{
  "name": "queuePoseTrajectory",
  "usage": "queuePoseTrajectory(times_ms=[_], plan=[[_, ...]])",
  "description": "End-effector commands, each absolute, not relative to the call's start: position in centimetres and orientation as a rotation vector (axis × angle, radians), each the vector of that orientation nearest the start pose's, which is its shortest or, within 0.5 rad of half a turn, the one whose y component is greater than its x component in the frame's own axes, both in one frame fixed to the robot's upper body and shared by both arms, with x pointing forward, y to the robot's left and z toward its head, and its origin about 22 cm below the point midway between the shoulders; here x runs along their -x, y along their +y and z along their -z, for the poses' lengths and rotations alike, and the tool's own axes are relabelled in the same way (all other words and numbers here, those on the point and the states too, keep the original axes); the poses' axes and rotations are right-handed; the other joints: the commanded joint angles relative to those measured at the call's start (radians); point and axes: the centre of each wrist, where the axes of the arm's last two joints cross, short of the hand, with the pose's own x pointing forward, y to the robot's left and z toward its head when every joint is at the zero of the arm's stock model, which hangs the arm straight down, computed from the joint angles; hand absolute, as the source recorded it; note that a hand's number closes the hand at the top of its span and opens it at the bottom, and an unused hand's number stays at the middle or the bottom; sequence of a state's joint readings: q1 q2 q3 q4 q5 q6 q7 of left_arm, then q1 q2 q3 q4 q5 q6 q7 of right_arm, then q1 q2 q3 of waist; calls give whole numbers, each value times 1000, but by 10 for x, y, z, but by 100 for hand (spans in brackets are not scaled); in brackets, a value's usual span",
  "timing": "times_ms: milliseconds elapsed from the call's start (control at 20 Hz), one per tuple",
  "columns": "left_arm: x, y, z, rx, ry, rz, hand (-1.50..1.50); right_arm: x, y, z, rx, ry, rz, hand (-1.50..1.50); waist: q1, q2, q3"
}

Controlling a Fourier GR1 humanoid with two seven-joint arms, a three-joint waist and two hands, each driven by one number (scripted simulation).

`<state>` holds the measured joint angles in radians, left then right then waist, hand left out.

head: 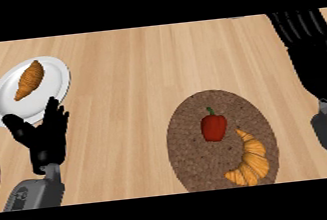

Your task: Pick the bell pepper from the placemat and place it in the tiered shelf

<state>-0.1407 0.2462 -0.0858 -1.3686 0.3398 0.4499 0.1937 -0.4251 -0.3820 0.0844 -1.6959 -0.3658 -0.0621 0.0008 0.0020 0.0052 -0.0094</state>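
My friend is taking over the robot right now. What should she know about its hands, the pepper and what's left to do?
Left hand: open, fingers up, resting at the view's left, just below the white plate that holds a croissant.
Right hand: at the right edge, reaching toward the top; I cannot tell whether it is open or shut.
Bell pepper: untouched on the brown placemat, with a second croissant beside it.
Tiered shelf: not in view.
Done: nothing yet.
Left: pick up the pepper and put it in the shelf.
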Motion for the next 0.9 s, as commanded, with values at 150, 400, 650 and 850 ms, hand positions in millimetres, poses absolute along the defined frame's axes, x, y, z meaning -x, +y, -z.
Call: queuePoseTrajectory(times_ms=[150,400,650,850], plan=[[-298,278,-44,-207,-1485,-93,0,-324,-255,-155,179,-1940,-195,150,3,-3,8],[-307,268,-72,-111,-1552,32,0,-323,-278,-95,352,-1581,173,-150,-12,-2,9],[-293,274,-73,-105,-1535,32,0,-287,-284,-90,108,-1776,81,-150,-7,-8,10],[-308,271,-65,-97,-1508,36,0,-285,-249,-139,133,-1729,-164,-150,-10,-7,8]])
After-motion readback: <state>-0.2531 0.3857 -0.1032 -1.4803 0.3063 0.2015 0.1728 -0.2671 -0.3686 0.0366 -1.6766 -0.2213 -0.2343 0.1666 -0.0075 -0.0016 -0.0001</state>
